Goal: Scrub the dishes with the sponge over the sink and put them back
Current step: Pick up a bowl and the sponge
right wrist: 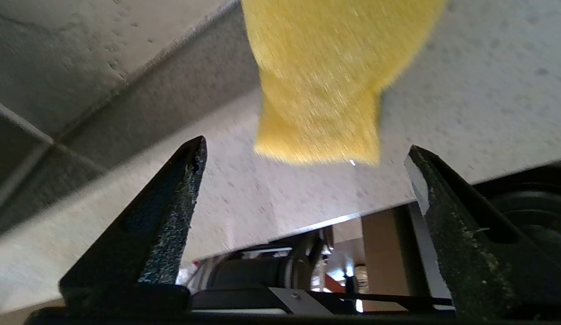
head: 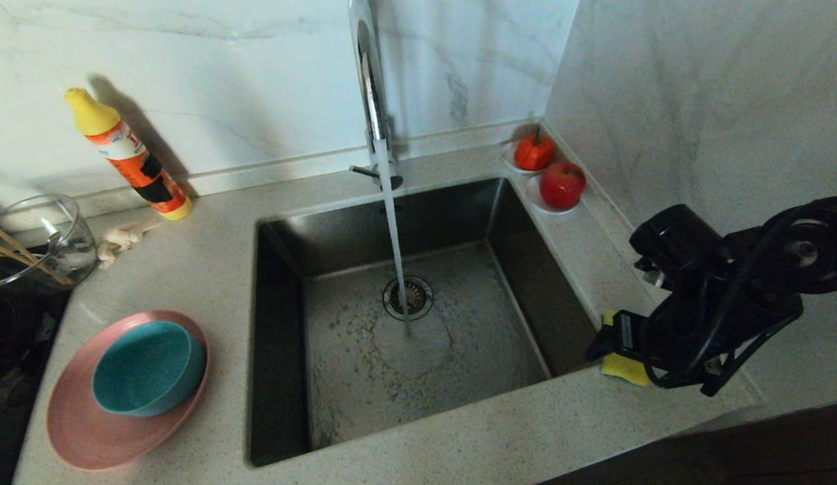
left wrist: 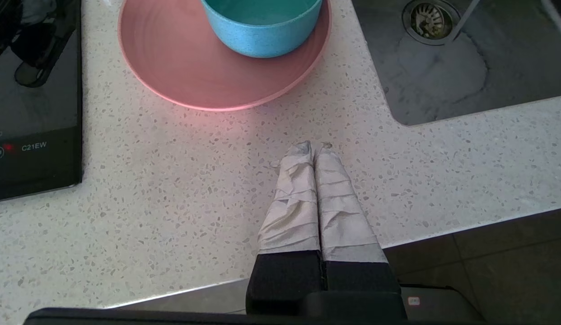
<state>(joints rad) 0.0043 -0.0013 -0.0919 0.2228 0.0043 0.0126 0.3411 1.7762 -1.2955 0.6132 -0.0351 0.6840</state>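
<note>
Sponge point(head: 621, 366) half hidden under right end effector point(right wrist: 307, 153), fingers apart; left end effector point(left wrist: 313, 149) pressed together.

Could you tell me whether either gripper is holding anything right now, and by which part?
Nothing is held. The right gripper is open just short of the sponge; the left gripper is shut on nothing.

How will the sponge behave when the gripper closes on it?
The sponge looks like soft yellow foam, so it will probably squash between the fingers and seems light. It lies flat on the counter beside the sink, so it should not roll. The right gripper stands open near it.
</note>
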